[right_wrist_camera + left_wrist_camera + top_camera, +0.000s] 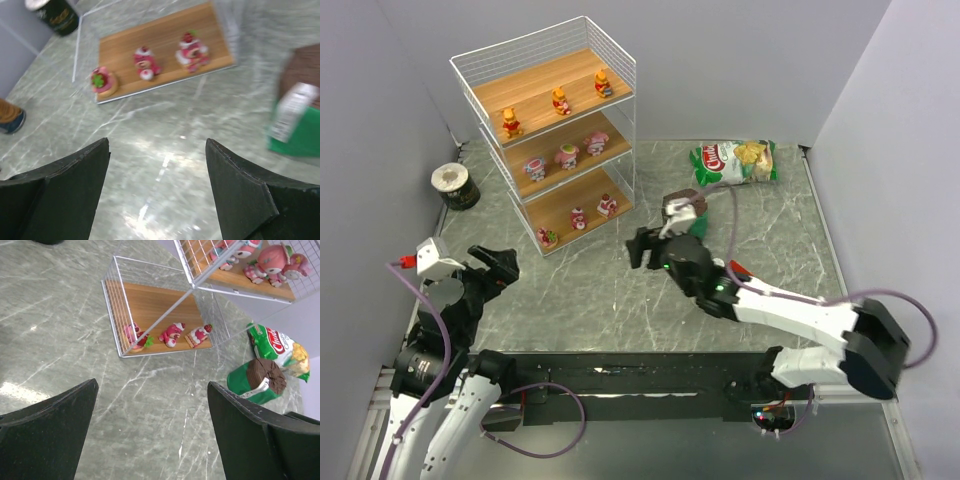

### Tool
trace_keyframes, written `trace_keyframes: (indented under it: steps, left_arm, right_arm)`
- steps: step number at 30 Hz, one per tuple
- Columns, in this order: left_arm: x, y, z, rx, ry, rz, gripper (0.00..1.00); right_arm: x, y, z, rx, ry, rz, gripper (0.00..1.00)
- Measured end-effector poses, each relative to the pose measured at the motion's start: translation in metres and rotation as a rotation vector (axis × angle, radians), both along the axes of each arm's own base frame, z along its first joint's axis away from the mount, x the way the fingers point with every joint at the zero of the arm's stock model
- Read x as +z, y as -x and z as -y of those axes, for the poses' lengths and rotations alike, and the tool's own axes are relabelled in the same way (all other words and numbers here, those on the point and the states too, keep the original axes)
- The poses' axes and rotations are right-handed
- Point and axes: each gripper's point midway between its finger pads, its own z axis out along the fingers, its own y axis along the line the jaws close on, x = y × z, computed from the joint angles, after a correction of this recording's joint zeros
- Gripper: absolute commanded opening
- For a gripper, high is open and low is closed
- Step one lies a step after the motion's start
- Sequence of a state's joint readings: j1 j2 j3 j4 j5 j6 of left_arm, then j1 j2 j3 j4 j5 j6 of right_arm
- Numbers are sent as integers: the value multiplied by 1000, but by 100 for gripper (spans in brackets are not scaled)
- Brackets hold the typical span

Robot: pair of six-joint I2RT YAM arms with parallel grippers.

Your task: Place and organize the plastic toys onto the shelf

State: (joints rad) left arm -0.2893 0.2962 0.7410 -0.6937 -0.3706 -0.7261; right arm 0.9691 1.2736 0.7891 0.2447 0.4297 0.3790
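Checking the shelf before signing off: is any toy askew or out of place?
Nothing stands out. The shelf holds three per tier, evenly spaced. The bottom tier's left toy sits close to the front corner but is on the wood.

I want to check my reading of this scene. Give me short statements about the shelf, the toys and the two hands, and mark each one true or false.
1. Three orange-yellow plastic figurines stand on the top tier of the white wire shelf with wooden tiers. True.
2. The left hand grips a pink toy. False: it is open and empty.
3. The green snack bag lies on the grey marble-patterned table, right of the shelf. True.
4. The bottom tier is bare. False: three red-and-white plastic figurines stand there.
5. The right hand is open and holds nothing. True.
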Motion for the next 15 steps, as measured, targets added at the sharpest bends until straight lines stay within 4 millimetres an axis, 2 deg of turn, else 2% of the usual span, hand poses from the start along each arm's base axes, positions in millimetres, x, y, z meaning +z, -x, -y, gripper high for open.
trace_keyframes:
  steps: [7, 10, 15]
  left_arm:
    - [6, 5, 3, -28, 7, 32, 96]
    - [14, 9, 3, -37, 18, 72, 96]
    - [23, 12, 6, -63, 20, 115, 96]
  right_arm:
    - [10, 1, 78, -129, -63, 24, 86]
    - [10, 5, 93, -147, -69, 27, 86]
    - [17, 9, 102, -155, -86, 39, 86]
